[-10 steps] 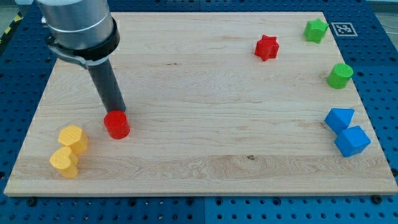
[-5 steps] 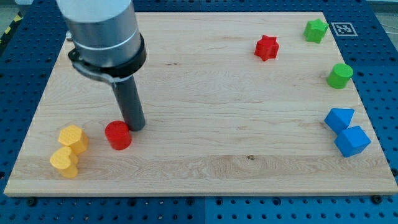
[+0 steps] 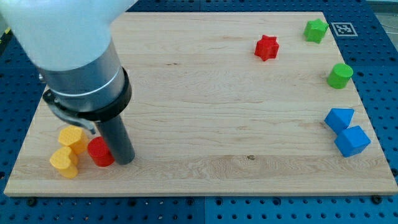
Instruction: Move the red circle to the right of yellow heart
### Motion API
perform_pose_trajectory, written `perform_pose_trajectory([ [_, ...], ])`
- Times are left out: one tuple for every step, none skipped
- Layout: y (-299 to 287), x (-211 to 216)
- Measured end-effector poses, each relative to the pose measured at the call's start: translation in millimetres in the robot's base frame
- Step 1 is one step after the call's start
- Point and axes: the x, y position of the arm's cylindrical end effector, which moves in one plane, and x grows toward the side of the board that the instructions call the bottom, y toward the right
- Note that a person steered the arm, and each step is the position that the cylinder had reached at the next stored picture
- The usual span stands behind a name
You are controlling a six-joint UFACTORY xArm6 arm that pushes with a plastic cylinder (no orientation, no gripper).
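The red circle lies near the board's lower left, just right of two yellow blocks. The yellow heart is the lower one, and a yellow hexagon-like block sits above it. The red circle touches or nearly touches the yellow hexagon-like block. My tip stands on the board right against the red circle's right side. The arm's grey body hangs over the upper left of the board and hides part of it.
A red star lies at the upper middle-right. A green star and a green cylinder are at the upper right. Two blue blocks sit together at the right edge. The wooden board rests on a blue pegboard.
My tip went from above the red circle round to its right side and moved down-left. The red circle slid down and left, up to the yellow blocks.
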Motion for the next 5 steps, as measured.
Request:
perform_pose_trajectory([
  [9, -28],
  [-9, -28],
  [-10, -21],
  [-13, -9],
  [-25, -1],
])
